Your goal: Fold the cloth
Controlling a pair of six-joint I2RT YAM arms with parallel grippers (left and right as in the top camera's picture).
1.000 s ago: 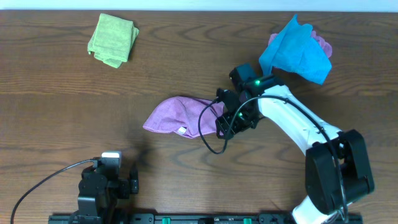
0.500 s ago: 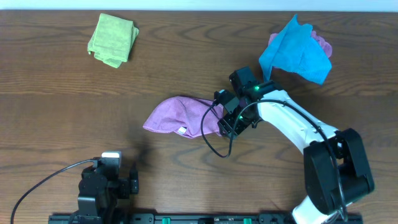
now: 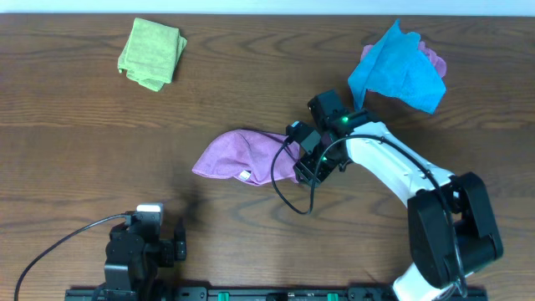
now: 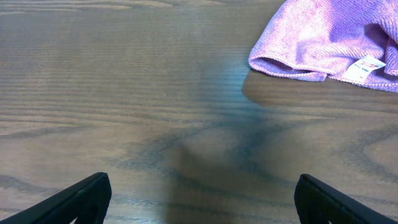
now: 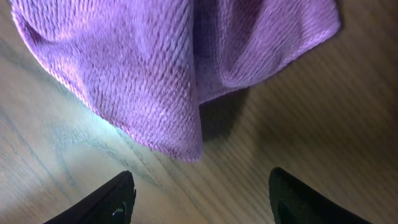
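cloth (image 5: 124,74) lies bunched just beyond the spread right gripper (image 5: 202,199).

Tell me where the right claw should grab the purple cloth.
Pinch the bunched fold at the right end of the cloth, coming down from the right. That fold lifts clear, with shadow under it, just ahead of the right claw, whose jaws stand open. The left end by the white tag looks flatter.

Cloth (image 3: 238,155) left of right claw (image 3: 303,164)
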